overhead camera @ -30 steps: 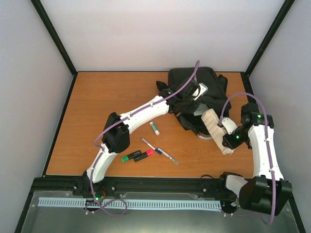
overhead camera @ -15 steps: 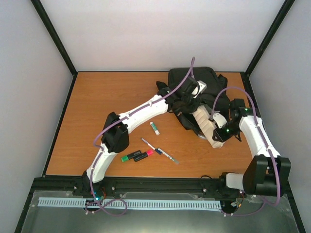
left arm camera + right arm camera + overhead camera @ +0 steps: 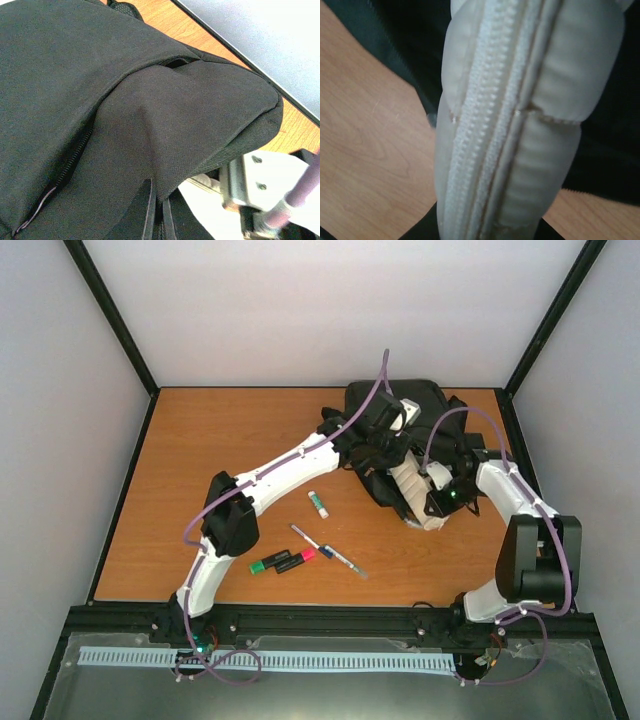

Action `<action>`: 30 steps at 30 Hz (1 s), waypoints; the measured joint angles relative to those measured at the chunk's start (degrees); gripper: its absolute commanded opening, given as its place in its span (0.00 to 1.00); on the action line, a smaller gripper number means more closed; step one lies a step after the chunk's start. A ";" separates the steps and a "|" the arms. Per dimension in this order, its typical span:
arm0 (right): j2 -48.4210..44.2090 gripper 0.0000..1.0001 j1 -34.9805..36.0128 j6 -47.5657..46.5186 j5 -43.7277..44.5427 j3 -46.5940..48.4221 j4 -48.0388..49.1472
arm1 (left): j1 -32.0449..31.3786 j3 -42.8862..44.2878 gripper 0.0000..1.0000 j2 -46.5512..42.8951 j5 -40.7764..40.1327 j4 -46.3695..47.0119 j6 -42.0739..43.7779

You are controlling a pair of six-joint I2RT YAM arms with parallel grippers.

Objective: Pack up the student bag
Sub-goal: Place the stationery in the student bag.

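Pencil case nosing at the mouth of the student bag
We see the student bag lying at the far right corner of the worktop. Left jaws are together, pinching a fold of its front fabric and tenting it up; we judge they hold the mouth open. Right jaws are clamped on the near end of the cream pencil case, whose long axis runs from them leftward and away into the bag's near edge. The bag lies straight beyond those jaws along that axis, so we take the right arm as the one to push. Pens, highlighters and a small tube lie loose off the bag's near-left side.
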 measured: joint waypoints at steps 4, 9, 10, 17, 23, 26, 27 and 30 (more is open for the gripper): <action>3.80 0.13 0.31 1.14 -1.90 3.02 1.49 | 0.00 -1.33 0.01 -0.72 -0.02 0.72 -0.37; 7.50 0.21 0.63 3.58 -5.51 6.45 3.69 | 0.02 -3.17 0.01 -1.86 -0.22 1.70 -0.83; 8.04 0.23 0.66 3.91 -6.36 6.82 4.00 | 0.04 -3.34 0.01 -2.01 -0.37 2.01 -0.94; 9.70 0.52 0.90 4.63 -10.29 6.97 5.86 | 0.28 -6.21 0.01 -3.45 -1.33 3.72 -1.16; 8.85 0.61 0.96 5.31 -10.82 4.39 8.02 | 0.26 -8.46 0.01 -4.31 -1.79 4.81 -1.14; 5.99 0.66 0.92 5.16 -10.12 1.92 8.13 | 0.22 -9.73 0.01 -5.03 -1.84 4.96 -1.14; 4.83 0.67 0.85 5.11 -9.66 1.31 7.91 | 0.22 -10.29 0.01 -5.35 -1.81 5.18 -1.14; 0.57 0.70 0.72 4.13 -7.93 -0.46 7.08 | 0.22 -12.09 0.01 -6.49 -1.88 5.75 -1.16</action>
